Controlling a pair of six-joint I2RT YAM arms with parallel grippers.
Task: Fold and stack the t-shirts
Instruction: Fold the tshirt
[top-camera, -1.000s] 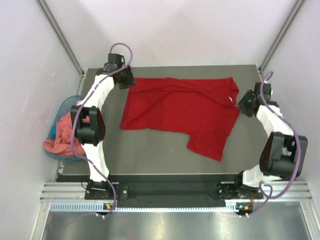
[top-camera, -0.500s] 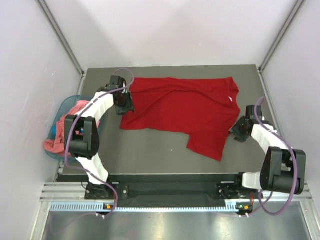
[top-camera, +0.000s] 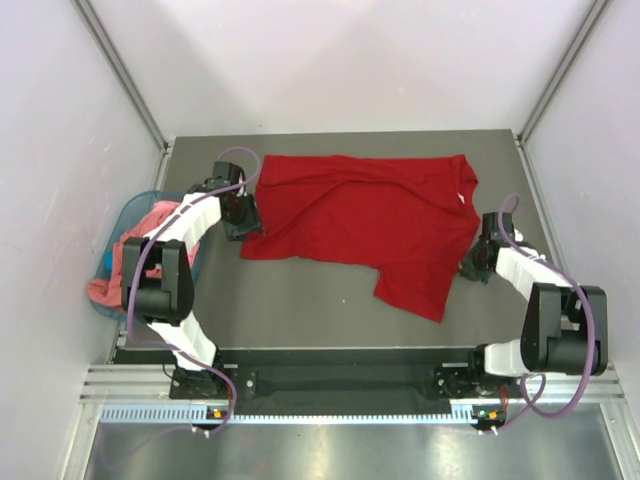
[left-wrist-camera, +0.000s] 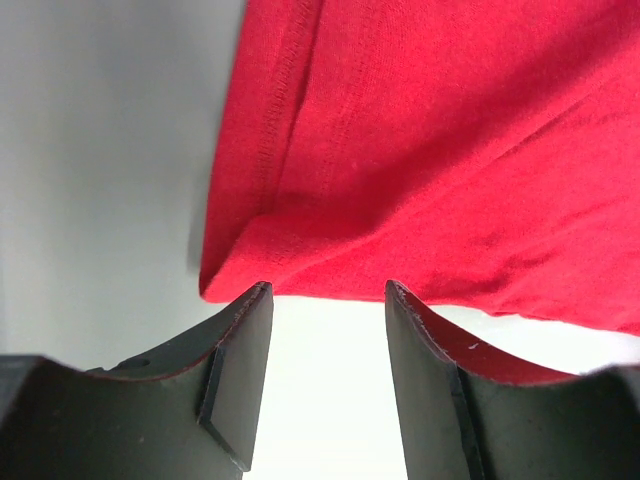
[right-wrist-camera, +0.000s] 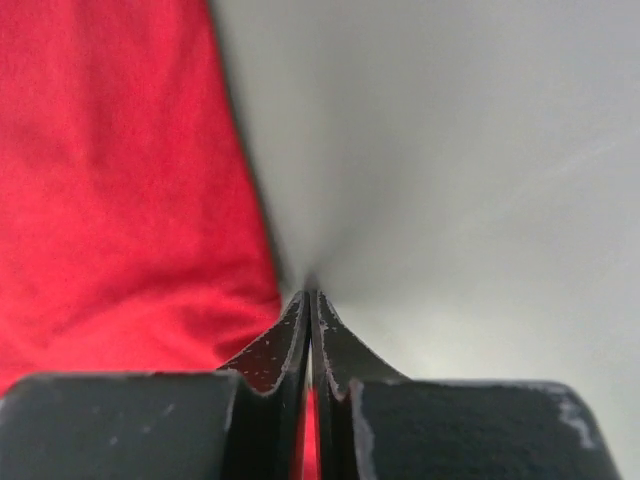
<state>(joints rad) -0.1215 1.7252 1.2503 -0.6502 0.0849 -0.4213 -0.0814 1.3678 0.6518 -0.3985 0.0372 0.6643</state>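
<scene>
While the left arm is lagging behind, the right gripper (right-wrist-camera: 309, 300) is sitting with its jaws pressed together on the right-hand edge of the red shirt (right-wrist-camera: 120, 180). A sliver of red is showing between the fingers, so cloth is being pinched. Change noted: a second ago these jaws were standing half apart, farther up that side. They have since dropped along the edge and snapped closed.

Left gripper (left-wrist-camera: 328, 290): jaws standing wide and holding nothing, tips just short of the doubled corner at the shirt's left edge. It has been travelling here from the table's far-left corner.

Red shirt: lying spread but rumpled across the far half of the table (top-camera: 300, 310), white neck label (top-camera: 462, 198) toward the right, one flap trailing toward the near edge. Not yet folded.

Pink shirt (top-camera: 125, 262): lying heaped in the teal basket (top-camera: 140, 200) off the table's left side, waiting.

Reading: one side is being secured and the other is not. The first fold is probably starting once the left jaws close.
</scene>
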